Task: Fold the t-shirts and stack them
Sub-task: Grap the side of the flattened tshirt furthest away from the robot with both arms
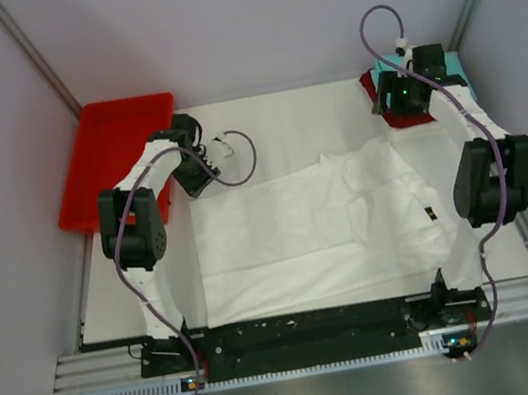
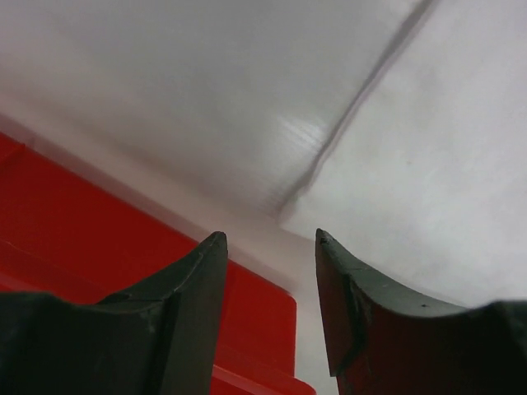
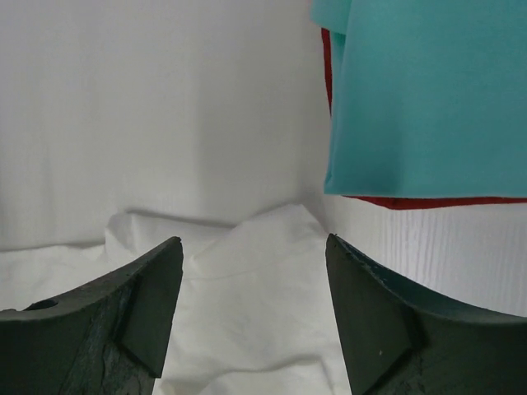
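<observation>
No writing, brand, number or sign can be read anywhere: the only candidate is the small dark neck label (image 1: pixel 431 214) on the white t-shirt (image 1: pixel 290 234) spread over the table (image 1: pixel 281 118), near its right edge, and it is too small to make out.

I see a plain white t-shirt (image 1: pixel 292 243) on a white tabletop (image 1: pixel 281 118), its only mark a small dark label (image 1: pixel 431 214). A teal shirt (image 3: pixel 428 99) shows over a dark red shirt (image 1: pixel 395 119), and the tray (image 1: pixel 106 163) is bright red. My arms (image 1: pixel 132 225) are black and white, trailing purple cables (image 1: pixel 364 34).
</observation>
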Tool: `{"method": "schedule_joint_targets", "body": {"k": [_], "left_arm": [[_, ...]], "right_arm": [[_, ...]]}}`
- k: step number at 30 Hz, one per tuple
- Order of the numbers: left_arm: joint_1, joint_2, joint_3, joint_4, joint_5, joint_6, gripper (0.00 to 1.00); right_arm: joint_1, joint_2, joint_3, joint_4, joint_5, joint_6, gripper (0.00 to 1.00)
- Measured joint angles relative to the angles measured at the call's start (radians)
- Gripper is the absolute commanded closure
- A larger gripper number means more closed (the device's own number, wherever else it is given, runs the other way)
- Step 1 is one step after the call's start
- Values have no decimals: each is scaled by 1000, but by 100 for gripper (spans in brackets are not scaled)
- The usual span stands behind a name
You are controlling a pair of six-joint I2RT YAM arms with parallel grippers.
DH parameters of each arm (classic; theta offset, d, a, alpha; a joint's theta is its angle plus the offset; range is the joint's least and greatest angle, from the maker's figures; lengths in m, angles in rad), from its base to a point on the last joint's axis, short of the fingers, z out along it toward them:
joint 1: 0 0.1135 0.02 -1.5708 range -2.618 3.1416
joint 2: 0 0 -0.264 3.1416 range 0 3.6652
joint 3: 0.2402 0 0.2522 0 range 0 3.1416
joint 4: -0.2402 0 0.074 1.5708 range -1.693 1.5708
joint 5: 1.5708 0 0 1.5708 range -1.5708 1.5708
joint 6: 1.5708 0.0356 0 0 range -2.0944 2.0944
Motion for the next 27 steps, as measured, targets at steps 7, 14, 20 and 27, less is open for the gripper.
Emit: {"method": "schedule_joint_targets", "body": {"k": [7, 14, 20, 27], "left_arm": [[27, 71, 19, -8, -23, 23, 45], [26, 136, 47, -32, -62, 46, 42], [25, 165, 87, -84, -60, 51, 79], [26, 168, 89, -157, -2, 91, 100]], "right_arm": [[94, 334, 302, -201, 79, -97, 32], [117, 476, 356, -335, 170, -157, 35], [117, 486, 354, -366, 198, -204, 77], [117, 484, 349, -379, 126, -231, 100]]}}
